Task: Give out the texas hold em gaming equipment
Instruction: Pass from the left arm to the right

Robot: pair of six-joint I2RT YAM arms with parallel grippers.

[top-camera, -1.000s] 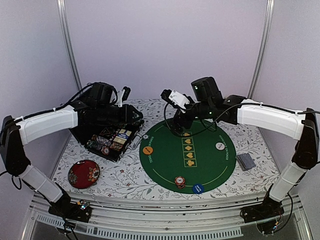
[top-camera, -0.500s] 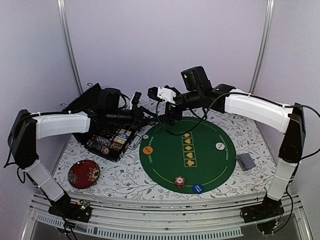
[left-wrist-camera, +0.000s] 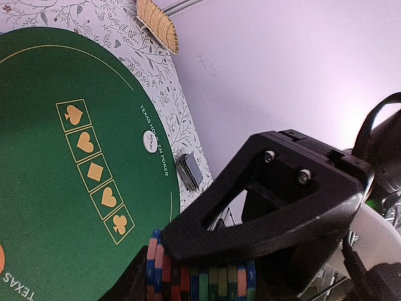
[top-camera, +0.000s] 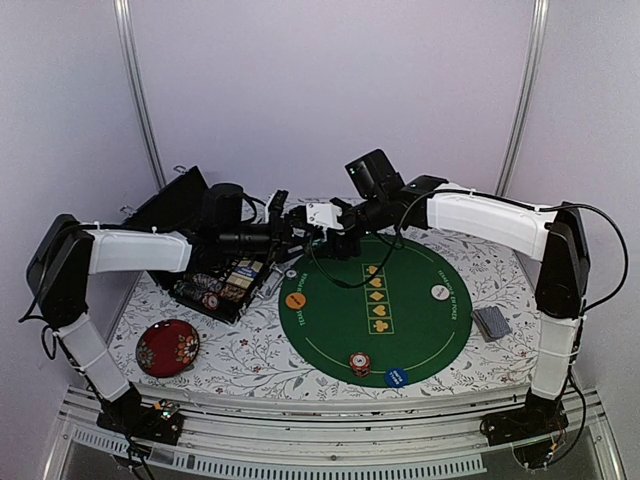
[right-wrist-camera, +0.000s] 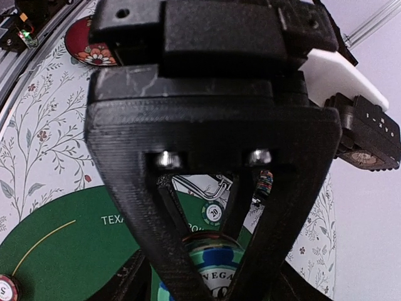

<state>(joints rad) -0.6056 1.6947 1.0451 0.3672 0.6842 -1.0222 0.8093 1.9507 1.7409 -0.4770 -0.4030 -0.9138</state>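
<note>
A mixed stack of red, green and blue poker chips (left-wrist-camera: 200,279) hangs above the far left edge of the green poker mat (top-camera: 375,310). My left gripper (top-camera: 300,236) is shut on the stack's two ends. My right gripper (top-camera: 324,230) meets it from the right. In the right wrist view its fingers (right-wrist-camera: 160,251) are closing on both sides of the end chip (right-wrist-camera: 216,263). On the mat lie a red chip stack (top-camera: 360,362), a blue disc (top-camera: 396,377), an orange disc (top-camera: 295,300), a white disc (top-camera: 440,292) and a single green chip (right-wrist-camera: 213,212). A deck of cards (top-camera: 491,321) lies right of the mat.
A black open case (top-camera: 215,285) holding more chips sits at the left under my left arm. The dark red floral dish (top-camera: 167,347) lies near the front left. A tan woven piece (left-wrist-camera: 158,25) rests at the table's far edge. Cables hang near the right wrist.
Both arms swung toward each other over the mat's far left edge. My right gripper's jaws, wide open before, have narrowed around the chip stack that the left gripper holds.
</note>
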